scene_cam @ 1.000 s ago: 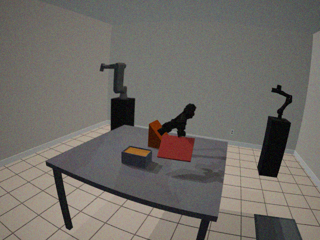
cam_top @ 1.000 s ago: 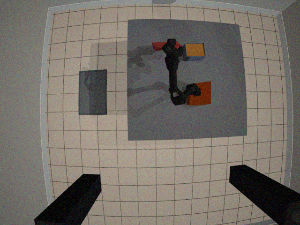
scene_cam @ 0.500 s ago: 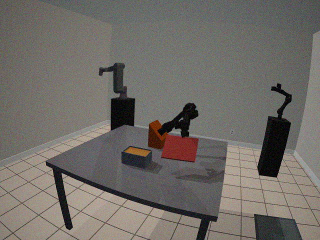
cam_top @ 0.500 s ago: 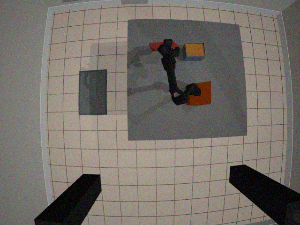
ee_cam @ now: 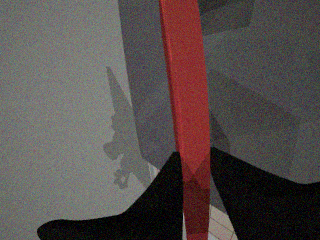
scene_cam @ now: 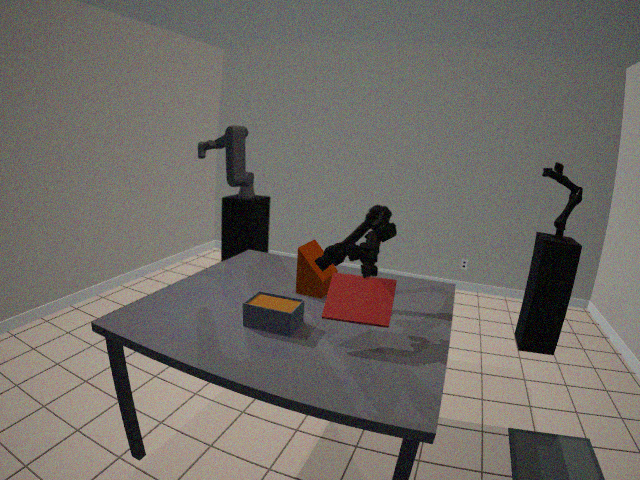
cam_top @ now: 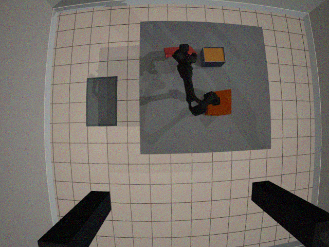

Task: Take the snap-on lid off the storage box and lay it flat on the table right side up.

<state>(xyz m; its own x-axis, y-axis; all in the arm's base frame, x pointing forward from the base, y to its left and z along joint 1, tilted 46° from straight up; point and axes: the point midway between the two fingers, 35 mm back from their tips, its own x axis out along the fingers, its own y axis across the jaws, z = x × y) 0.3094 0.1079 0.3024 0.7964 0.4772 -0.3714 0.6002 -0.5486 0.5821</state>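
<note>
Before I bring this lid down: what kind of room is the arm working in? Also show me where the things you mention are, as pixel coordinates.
Probably a robotics lab or test room: a grey arm (scene_cam: 236, 155) and a black arm (scene_cam: 572, 198) stand on black pedestals around the work table (cam_top: 164, 133) (scene_cam: 206, 341), over a tiled floor (cam_top: 180, 191) (scene_cam: 62, 382).

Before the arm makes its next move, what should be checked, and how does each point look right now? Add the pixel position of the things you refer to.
1. Lid off the box: ok. The red lid (cam_top: 170, 52) (scene_cam: 360, 300) (ee_cam: 189, 90) is apart from the storage box (cam_top: 213, 64) (scene_cam: 272, 317).
2. Lid gripped: ok. The end effector (ee_cam: 194, 155) is shut on it.
3. Box upright on the table (cam_top: 169, 133) (scene_cam: 232, 351): ok. Its open top shows an orange-yellow inside.
4. Lid level for laying down: not ok. It hangs steeply tilted.
5. Lid resting on the table: not ok. It seems held above the surface.
6. Right side up: cannot tell. Neither face is marked clearly enough.
</note>
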